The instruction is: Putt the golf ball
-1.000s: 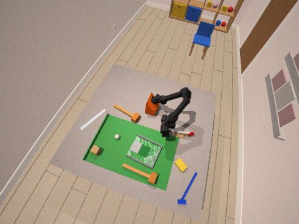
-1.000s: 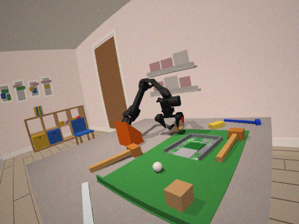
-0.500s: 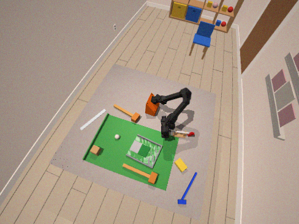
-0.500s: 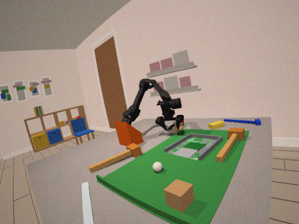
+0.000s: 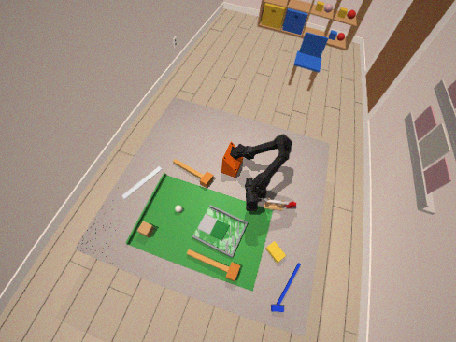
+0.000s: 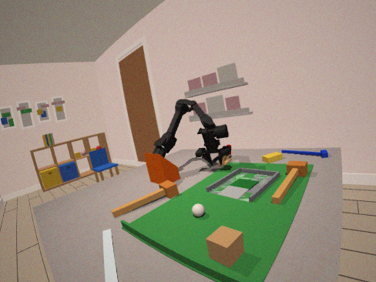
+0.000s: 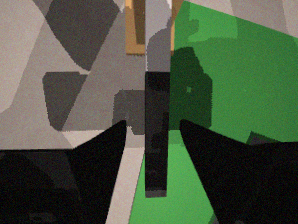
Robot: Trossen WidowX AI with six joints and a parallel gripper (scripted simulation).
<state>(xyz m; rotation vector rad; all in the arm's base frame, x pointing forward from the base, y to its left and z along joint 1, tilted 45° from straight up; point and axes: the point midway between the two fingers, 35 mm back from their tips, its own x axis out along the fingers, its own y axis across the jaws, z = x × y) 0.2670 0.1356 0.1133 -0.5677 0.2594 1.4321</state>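
Observation:
The red putter has a red head [image 5: 292,205] [image 6: 229,146], a pale shaft [image 5: 277,202] [image 7: 158,30] and a black grip [image 7: 156,95]. It lies on a wooden rest [image 5: 273,206] [image 7: 135,42]. My gripper [image 5: 252,207] [image 7: 153,124] is partly open, its fingers on either side of the black grip, with a gap on each side. The white golf ball [image 5: 178,208] [image 6: 198,210] sits on the green mat [image 5: 161,196] [image 6: 166,227]. The grey ramp [image 5: 206,223] [image 6: 231,191] leads to the dark raised green [image 5: 220,230] [image 6: 243,183] inside a grey frame.
Wooden mallets [image 5: 206,178] [image 5: 233,271] lie beside and on the mat. A wooden cube [image 5: 145,229] [image 6: 225,244] sits near its end. A yellow block [image 5: 276,251], a blue putter [image 5: 289,285] and a white strip [image 5: 142,182] lie around the mat.

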